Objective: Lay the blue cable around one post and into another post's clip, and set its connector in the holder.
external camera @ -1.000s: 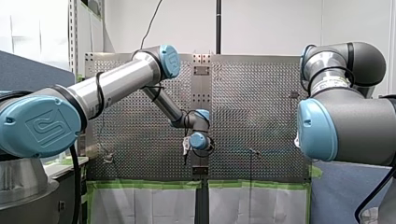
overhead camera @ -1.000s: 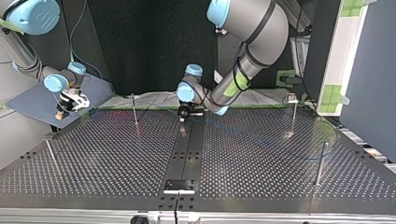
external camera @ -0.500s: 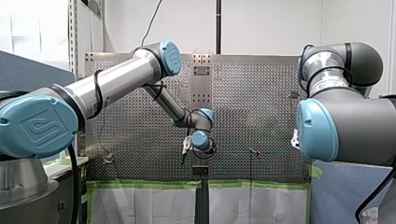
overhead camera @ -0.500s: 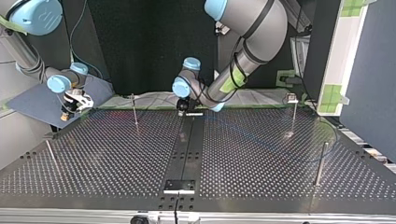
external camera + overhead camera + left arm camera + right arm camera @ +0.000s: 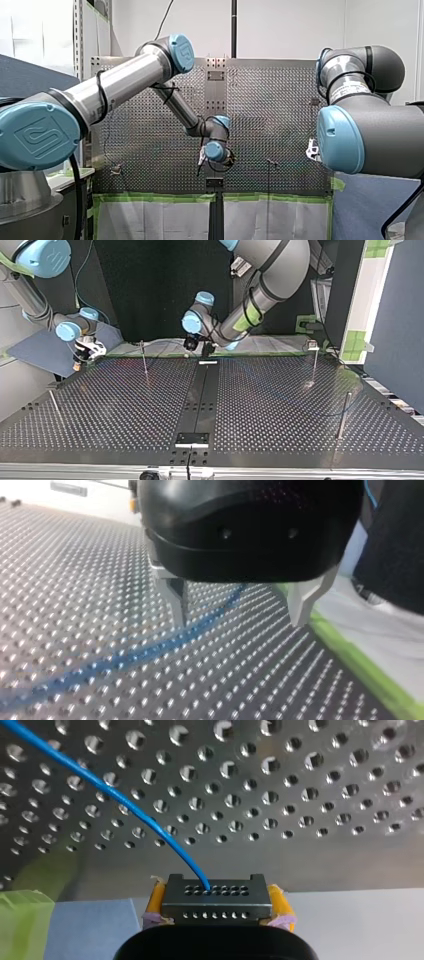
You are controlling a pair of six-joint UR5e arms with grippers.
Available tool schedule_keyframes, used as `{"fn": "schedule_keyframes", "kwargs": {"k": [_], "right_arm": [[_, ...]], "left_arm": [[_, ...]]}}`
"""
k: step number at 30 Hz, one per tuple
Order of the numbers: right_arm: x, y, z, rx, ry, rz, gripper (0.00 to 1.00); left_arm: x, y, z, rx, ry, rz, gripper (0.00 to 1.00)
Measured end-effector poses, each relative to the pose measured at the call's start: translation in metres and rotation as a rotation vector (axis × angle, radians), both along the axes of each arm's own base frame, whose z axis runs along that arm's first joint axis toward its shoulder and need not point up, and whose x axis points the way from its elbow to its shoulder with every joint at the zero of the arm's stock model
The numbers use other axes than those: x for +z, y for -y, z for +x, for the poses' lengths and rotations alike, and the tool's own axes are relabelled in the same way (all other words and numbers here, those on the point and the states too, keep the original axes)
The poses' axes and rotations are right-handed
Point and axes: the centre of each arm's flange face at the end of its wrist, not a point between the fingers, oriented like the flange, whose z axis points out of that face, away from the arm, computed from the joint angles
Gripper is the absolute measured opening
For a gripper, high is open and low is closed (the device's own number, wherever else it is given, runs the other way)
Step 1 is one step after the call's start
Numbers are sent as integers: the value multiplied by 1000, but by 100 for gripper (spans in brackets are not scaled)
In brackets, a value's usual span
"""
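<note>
In the right wrist view my right gripper (image 5: 216, 912) has its yellow pads shut on the black connector (image 5: 216, 897). The blue cable (image 5: 115, 795) leaves the connector and runs in front of the perforated panel. My left gripper (image 5: 240, 611) is open, its metal fingers (image 5: 176, 596) spread in front of the panel. The blue cable (image 5: 150, 647) lies loose on the plate behind them, close to one finger. In the top view my left gripper (image 5: 192, 345) hangs at the far middle and my right gripper (image 5: 82, 351) at the far left edge.
Thin posts stand at the top view's far left (image 5: 144, 357), far right (image 5: 313, 362), near right (image 5: 343, 415) and near left (image 5: 54, 402). A black holder plate (image 5: 191, 439) sits at the near middle. Green tape (image 5: 350, 655) lines the panel's edge.
My left gripper has opened, let go of the cable, and lifted back toward the top view's far edge. My right gripper has shifted slightly toward the panel with the connector.
</note>
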Motion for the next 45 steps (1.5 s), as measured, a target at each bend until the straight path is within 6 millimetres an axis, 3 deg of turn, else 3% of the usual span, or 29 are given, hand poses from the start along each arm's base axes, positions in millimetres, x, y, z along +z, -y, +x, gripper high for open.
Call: {"fn": "schedule_keyframes", "kwargs": {"k": [9,20,25,37,45], "right_arm": [[0,-2,9,19,1,3,0],[0,-3,15,28,2,3,0],[0,-3,19,33,3,1,0],[0,-5,26,42,9,1,0],[0,-5,30,52,12,1,0]], "left_arm": [[11,6,-25,-54,19,-22,100],[-17,28,-100,-206,-43,21,100],[-21,39,-121,-248,-54,21,100],[9,83,-122,-289,-26,-114,100],[15,89,-119,-262,-33,-188,100]]}}
